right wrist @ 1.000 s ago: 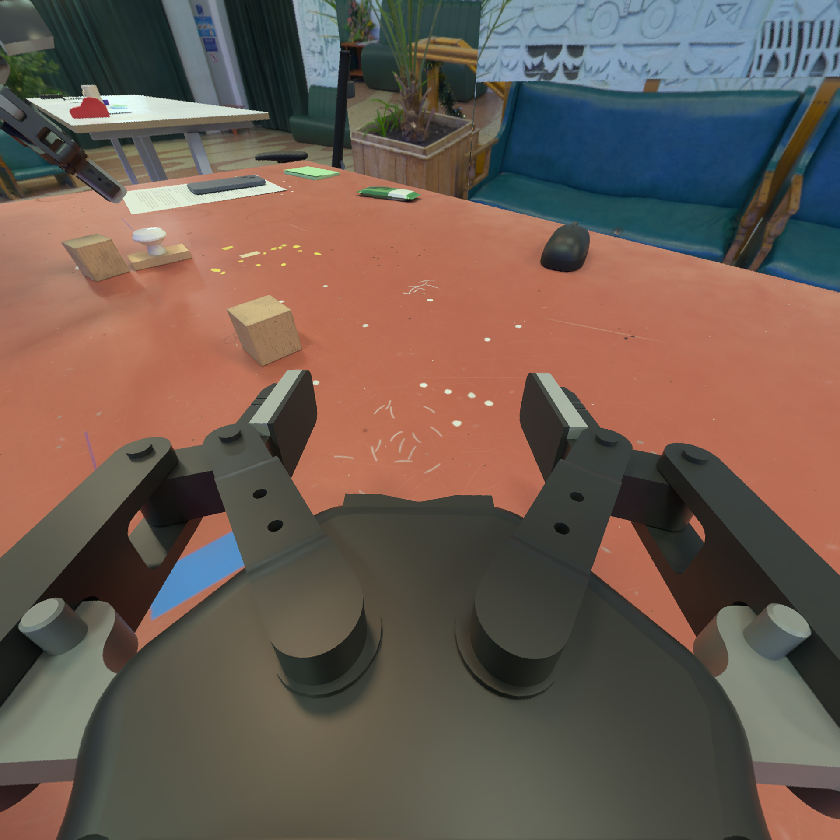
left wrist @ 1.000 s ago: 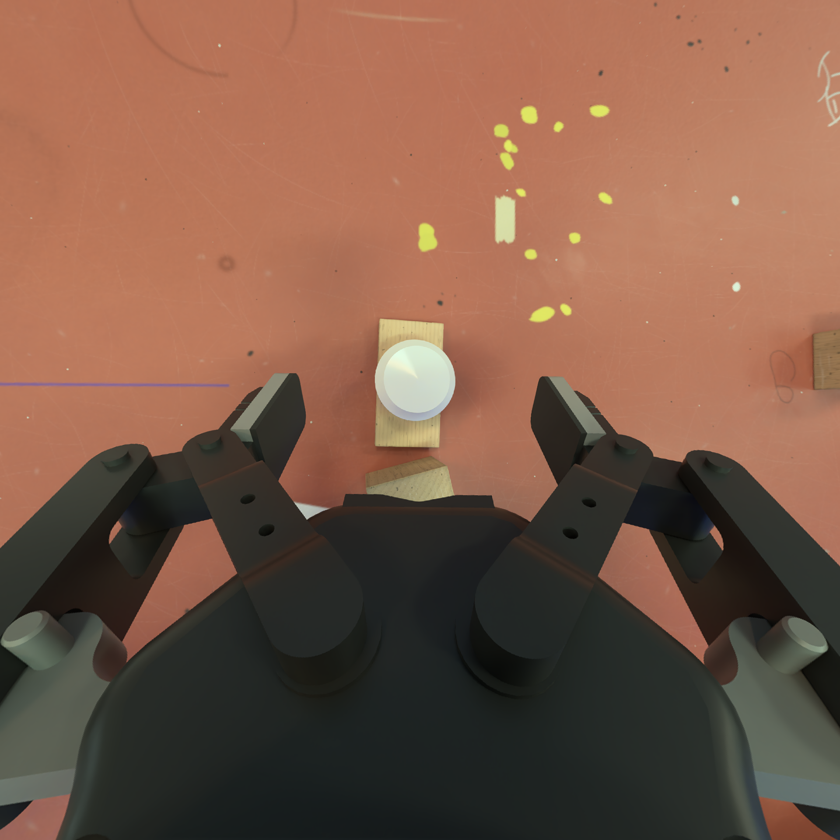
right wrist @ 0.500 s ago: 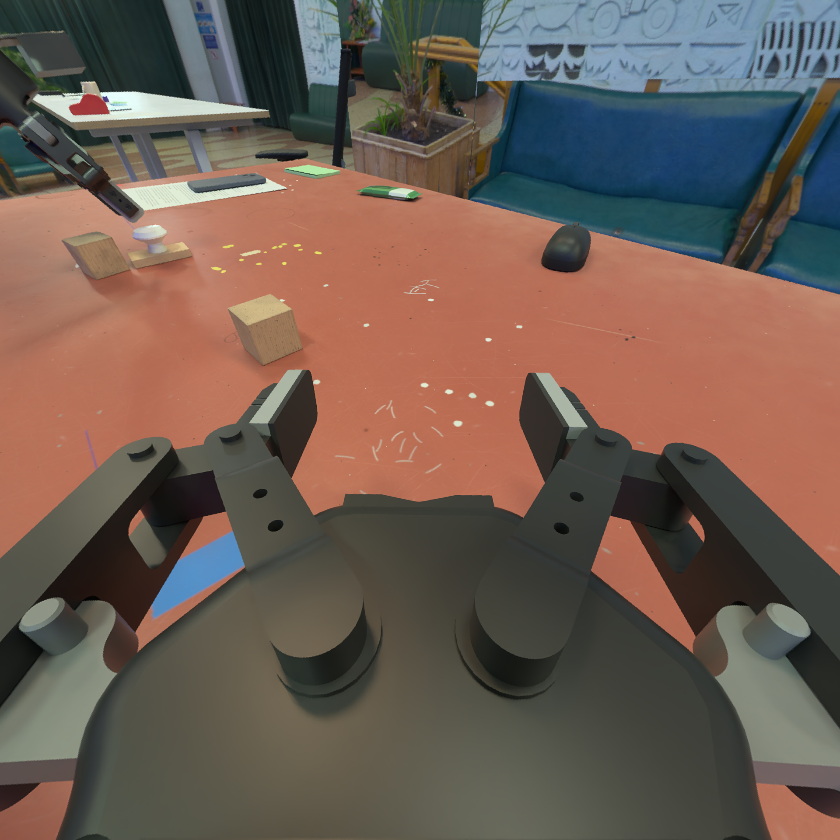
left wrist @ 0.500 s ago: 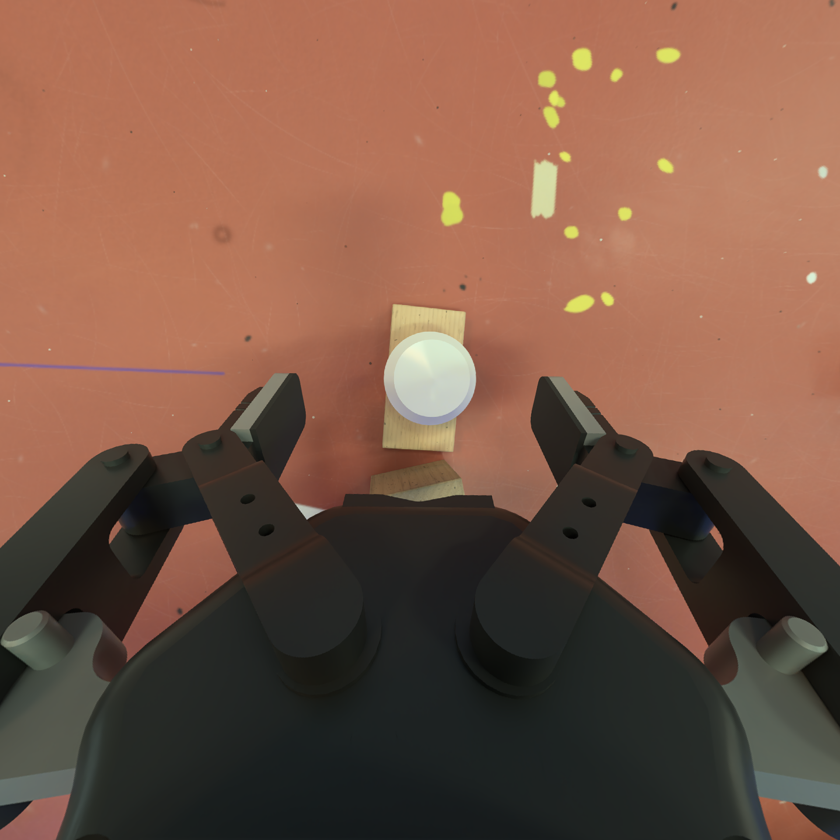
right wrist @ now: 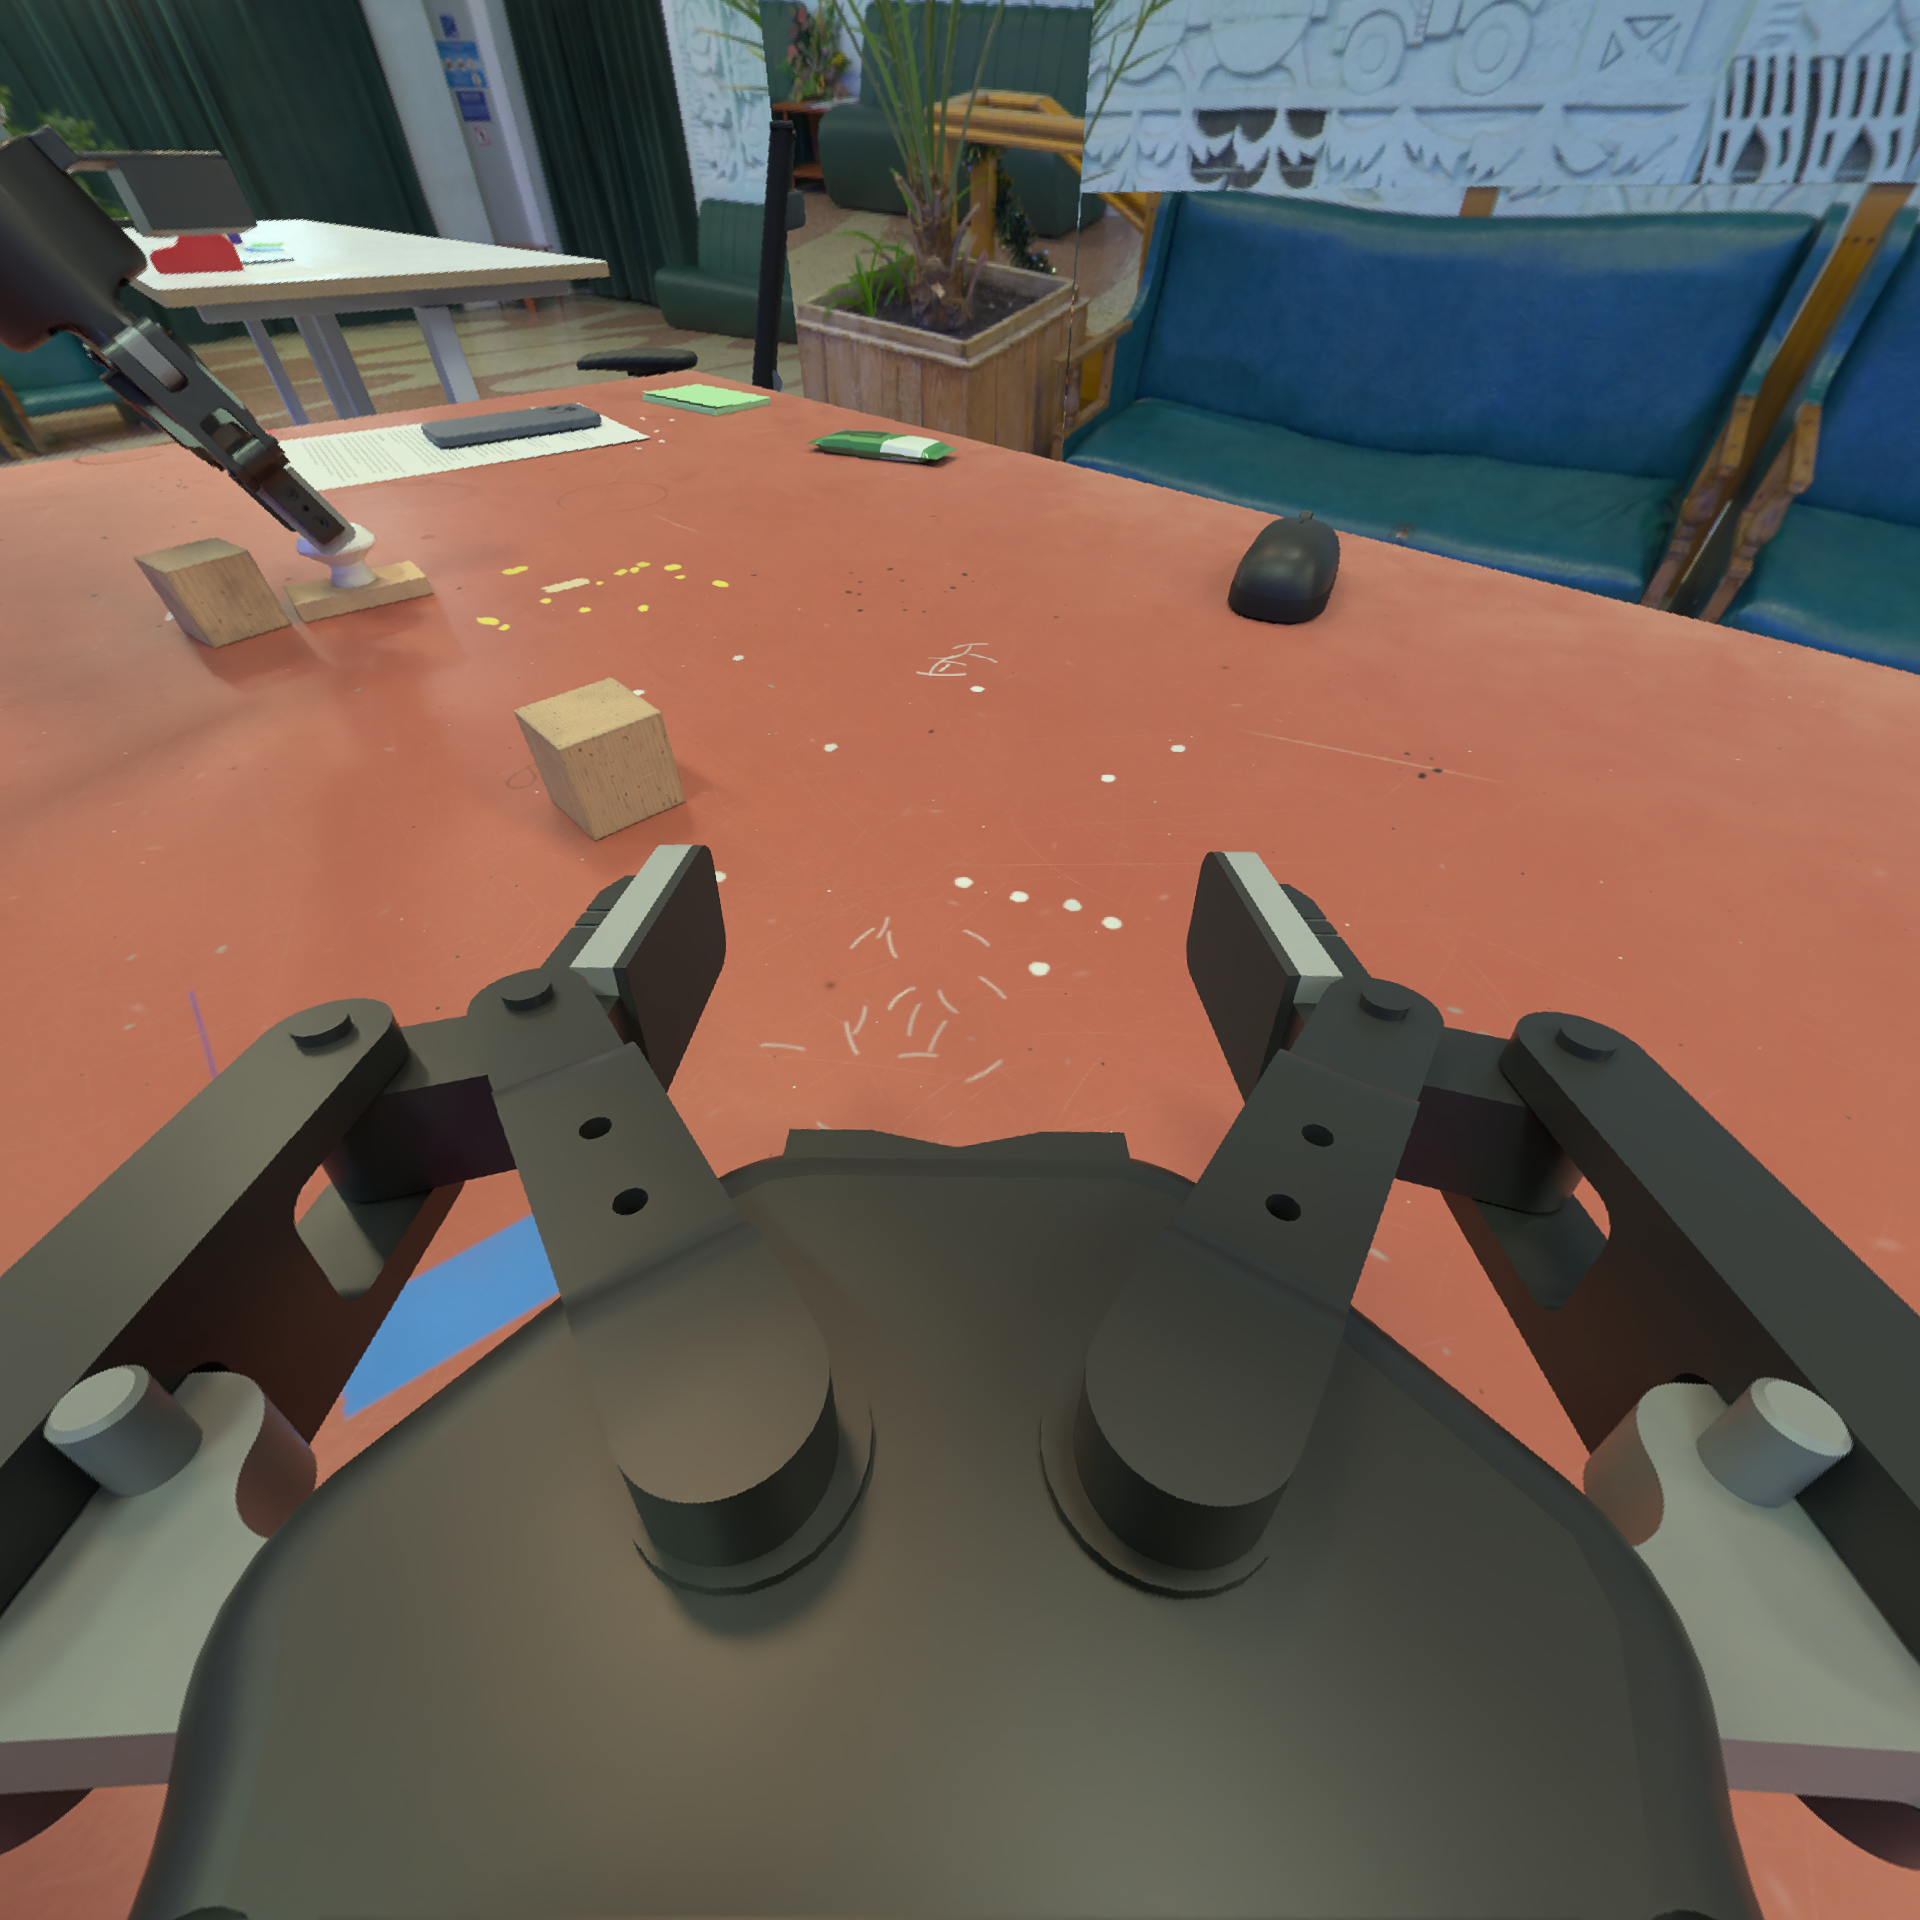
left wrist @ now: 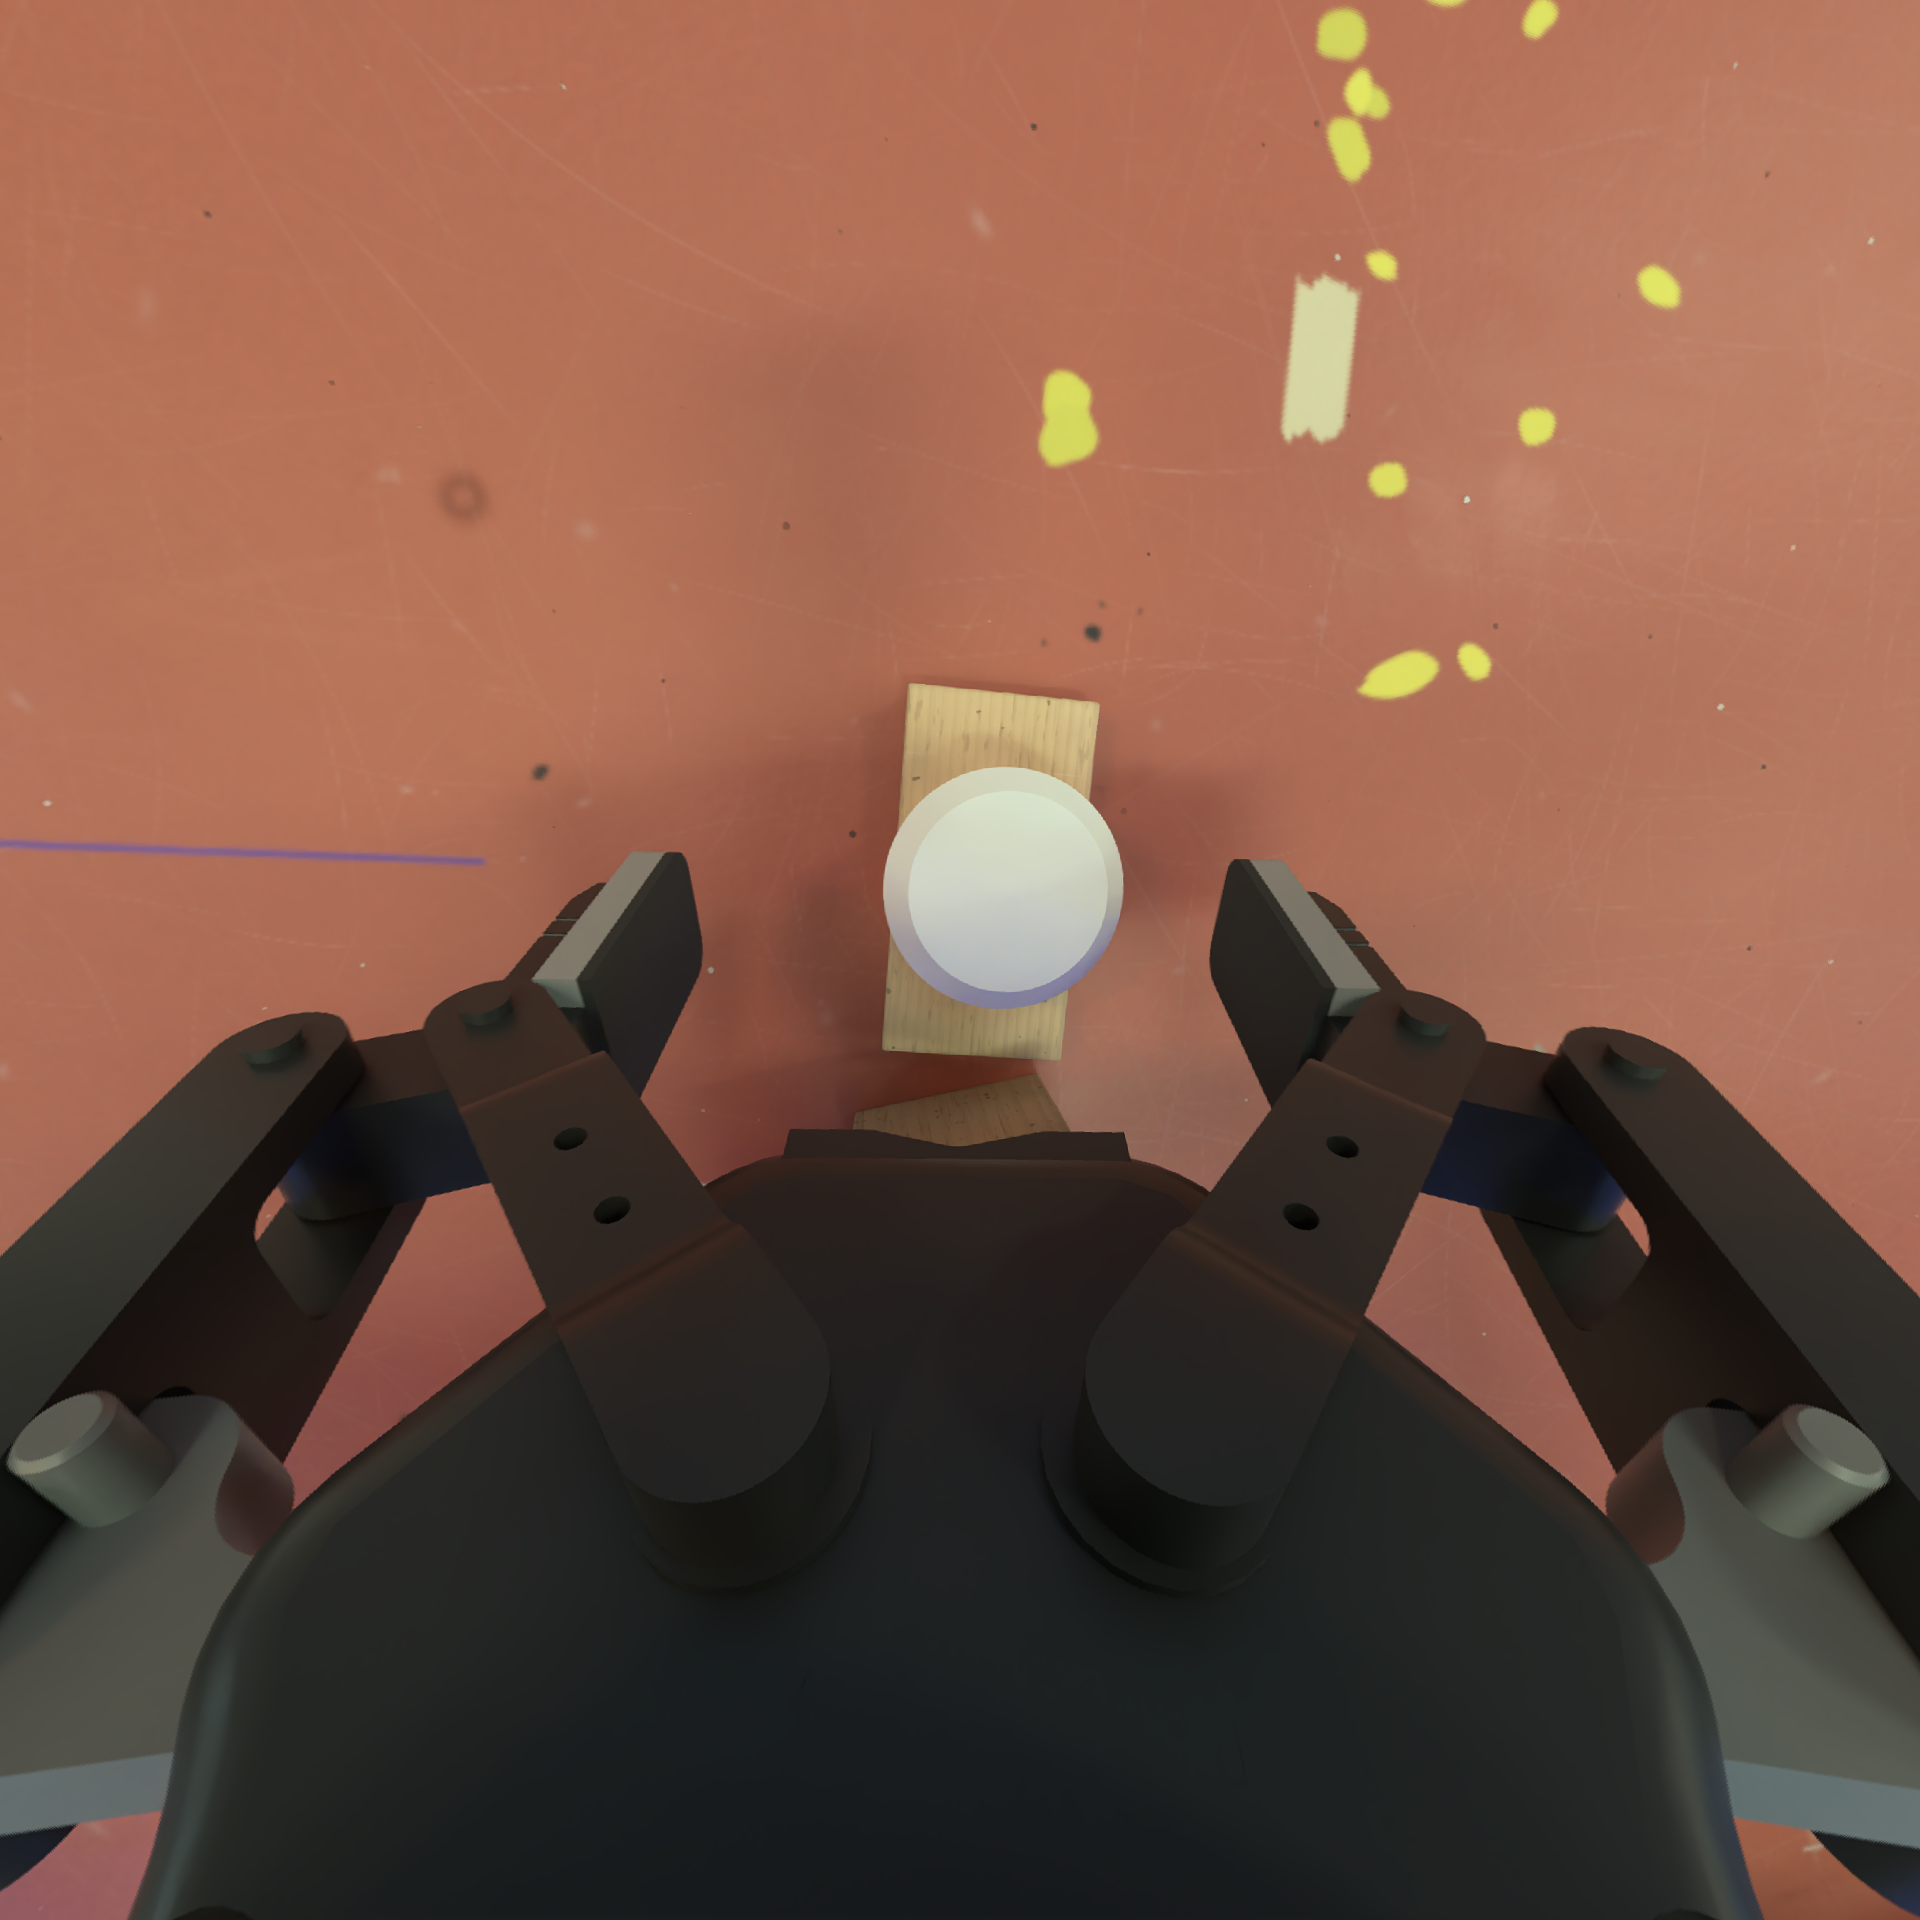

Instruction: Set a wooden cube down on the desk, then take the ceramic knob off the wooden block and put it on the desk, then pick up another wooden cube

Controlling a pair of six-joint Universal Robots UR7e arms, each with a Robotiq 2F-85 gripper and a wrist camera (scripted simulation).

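Right gripper (right wrist: 956,935): lower centre, jaws spread, empty, idle over the desk (right wrist: 1351,883).
Near cube (right wrist: 603,758): centre left, on the desk.
Left gripper (left wrist: 956,935): jaws spread, straddling the ceramic knob (left wrist: 1003,888), poised to grasp.
Wooden block (left wrist: 992,732): under the knob.
Far cube (right wrist: 213,592): upper left, just beside the block.

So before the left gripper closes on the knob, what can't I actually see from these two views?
- Ceramic knob stem: left wrist view, hidden under its own cap.
- Wooden cube beside the wooden block: left wrist view, mostly behind the left gripper body.
- Fingertip-to-knob contact: right wrist view, too small and far off.
- Printed paper: right wrist view, partly covered by the phone.
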